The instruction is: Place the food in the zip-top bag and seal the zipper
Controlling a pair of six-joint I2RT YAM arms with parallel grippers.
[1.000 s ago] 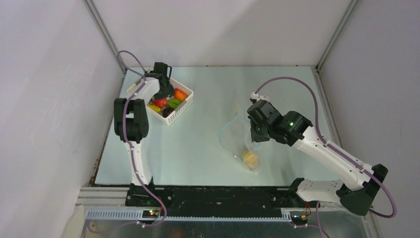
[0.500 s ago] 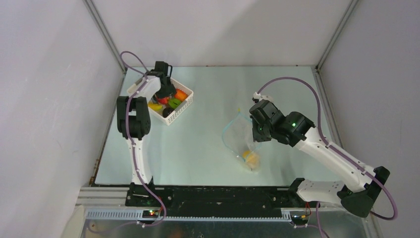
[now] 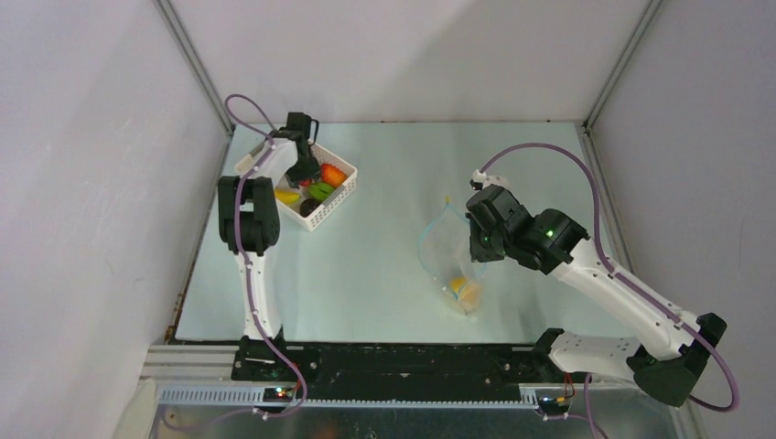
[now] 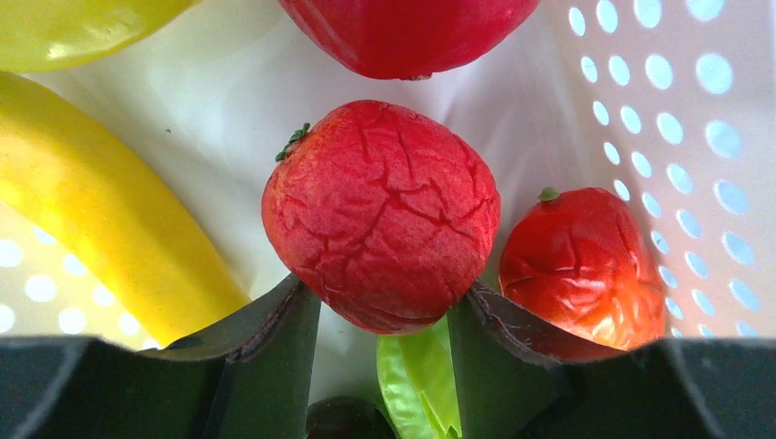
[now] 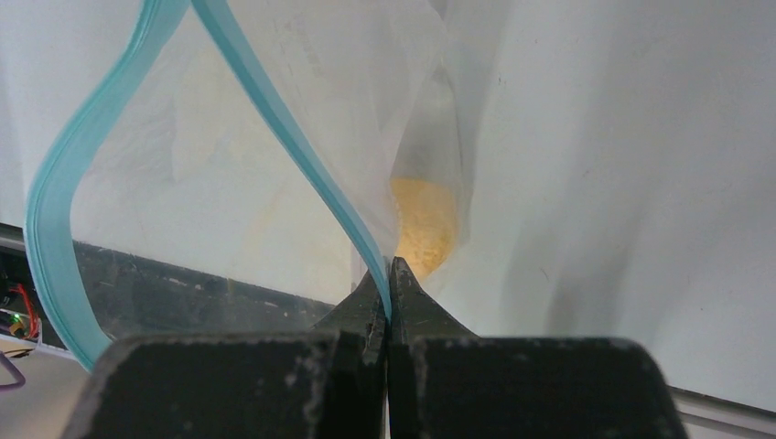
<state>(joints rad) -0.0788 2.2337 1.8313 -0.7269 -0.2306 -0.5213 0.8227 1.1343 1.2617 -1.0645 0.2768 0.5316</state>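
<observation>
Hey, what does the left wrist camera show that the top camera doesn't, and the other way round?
Only left wrist: the cracked red fruit and its wrinkled skin, with the left gripper touching both its sides. Only top: the right gripper holding the zip-top bag, with orange-yellow food inside it. Both: the white basket and the yellow banana.

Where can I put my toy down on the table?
Bare table lies between the white basket and the zip-top bag, and along the far wall. Crowded: the basket, full of toy food, and the bag, pinched by the right gripper.
</observation>
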